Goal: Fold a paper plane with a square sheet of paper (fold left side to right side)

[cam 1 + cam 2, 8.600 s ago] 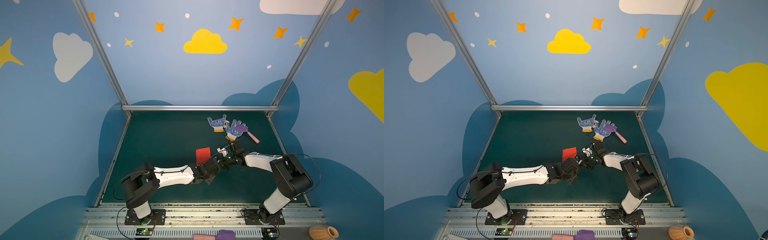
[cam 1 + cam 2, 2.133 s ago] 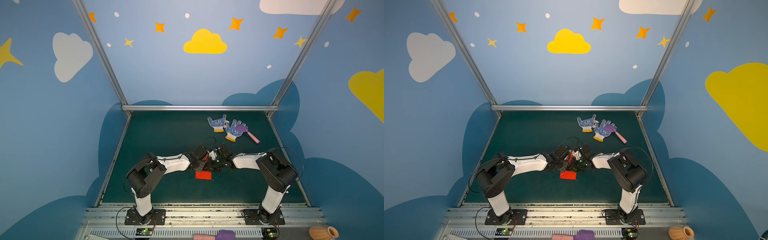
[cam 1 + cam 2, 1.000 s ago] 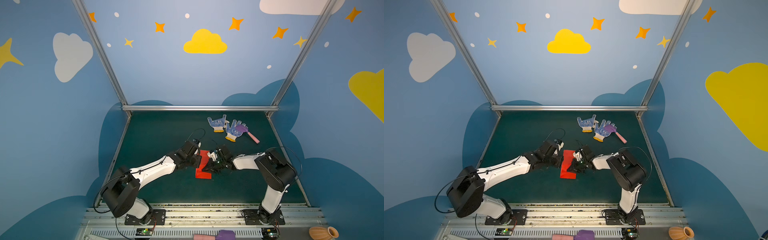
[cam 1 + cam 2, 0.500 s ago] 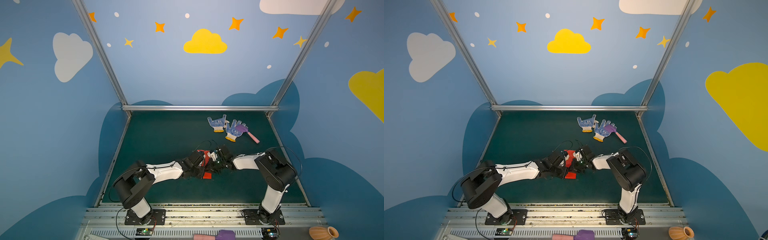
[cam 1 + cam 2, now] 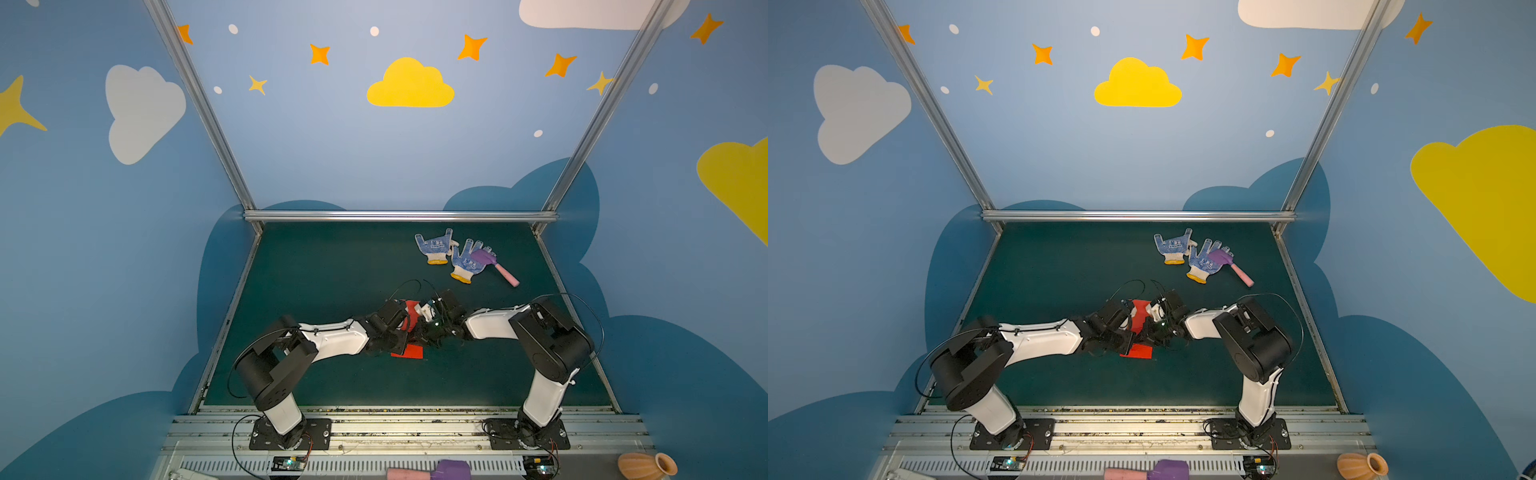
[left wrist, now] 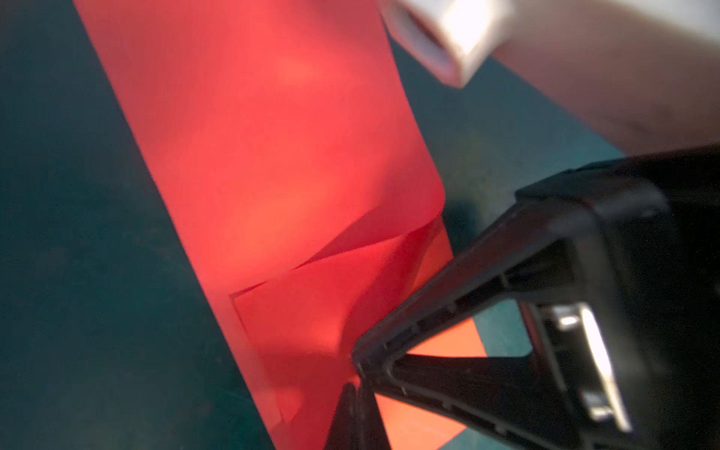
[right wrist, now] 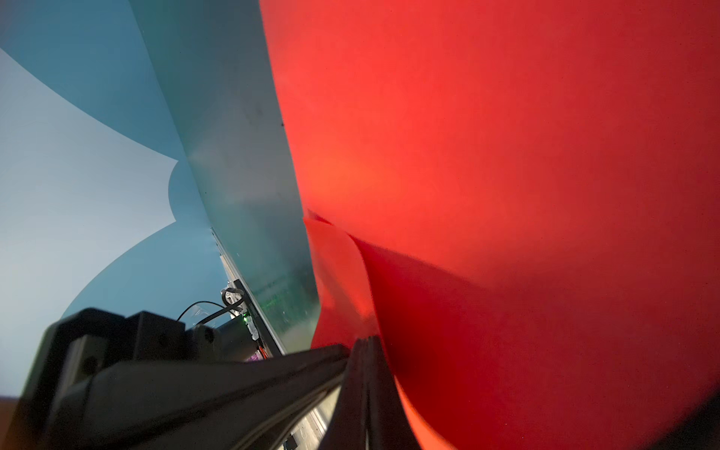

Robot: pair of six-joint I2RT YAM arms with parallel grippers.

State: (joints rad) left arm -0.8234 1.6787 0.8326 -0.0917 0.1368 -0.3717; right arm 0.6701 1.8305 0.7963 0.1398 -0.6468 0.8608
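Mid-fold: left tool (image 6: 355, 389) and right tool (image 7: 366, 345) both clenched on red paper sheet (image 5: 409, 351), partly raised off bench (image 5: 332, 270). Next, probably: lay left edge over right, then crease.

Bright red paper (image 5: 409, 351), blue-dotted white gloves (image 5: 434, 248), purple-and-pink toy shovel, dark green table (image 5: 324, 270).
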